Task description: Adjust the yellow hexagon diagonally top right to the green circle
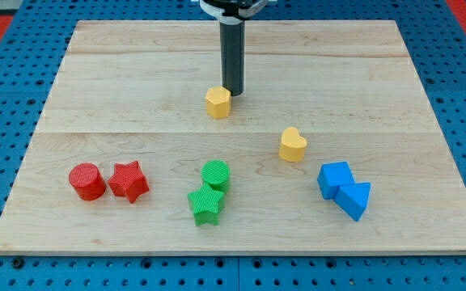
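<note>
My tip [232, 91] sitting just above-right of yellow hexagon [218, 103], touching or nearly. No claw on rig, just rod. Hexagon lying well above green circle [215, 174], directly in line. Judging: needing push rightward; tip swinging round to hexagon's left first, avoiding yellow heart [292, 145].

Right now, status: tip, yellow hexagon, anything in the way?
My tip against yellow hexagon, on its upper right. Hexagon well above green circle, not yet right of it. Yellow heart close to target spot.
</note>
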Tool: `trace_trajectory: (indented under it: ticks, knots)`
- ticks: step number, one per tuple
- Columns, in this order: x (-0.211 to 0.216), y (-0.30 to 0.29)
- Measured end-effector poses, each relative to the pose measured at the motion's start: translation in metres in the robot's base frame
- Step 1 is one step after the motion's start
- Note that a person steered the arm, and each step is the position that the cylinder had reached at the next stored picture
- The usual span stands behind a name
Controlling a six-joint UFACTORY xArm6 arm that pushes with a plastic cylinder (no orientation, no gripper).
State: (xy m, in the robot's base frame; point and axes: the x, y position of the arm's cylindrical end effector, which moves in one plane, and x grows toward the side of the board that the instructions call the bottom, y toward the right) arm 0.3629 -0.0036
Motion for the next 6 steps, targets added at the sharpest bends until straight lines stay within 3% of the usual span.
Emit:
trace_trajectory:
  ticks: [1,2,3,4,5,6]
  knots:
    - [-0.04,-0.011]
    - [-0.005,-0.046]
    - [0.02,-0.024]
    - [0.001,-0.012]
    - [-0.019,-0.065]
    - [0.046,-0.101]
